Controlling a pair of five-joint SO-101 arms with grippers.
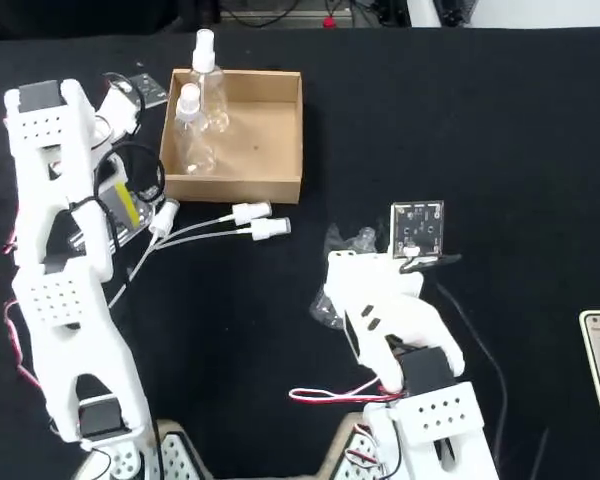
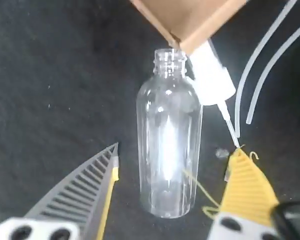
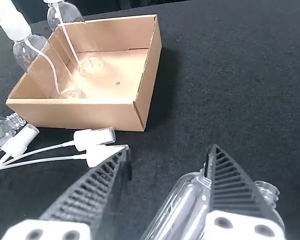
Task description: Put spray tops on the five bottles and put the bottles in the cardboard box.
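Left gripper (image 2: pixel 176 150), jaws spread wide, straddles an uncapped bottle (image 2: pixel 167 115) lying on the black table (image 2: pixel 50 75), its neck at a near corner of the cardboard box (image 2: pixel 190 20), with a spray top (image 2: pixel 212 75) just beside that neck. Right gripper (image 3: pixel 167 150), jaws likewise apart, hangs over loose clear bottles (image 3: pixel 182 210) well in front of the box. Two further spray tops (image 3: pixel 95 136) lie near the box's front wall. Two capped bottles (image 1: pixel 195 130) stand inside.

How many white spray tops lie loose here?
3 spray tops: one by the uncapped clear bottle at the cardboard box corner, two before it; more may be hidden.
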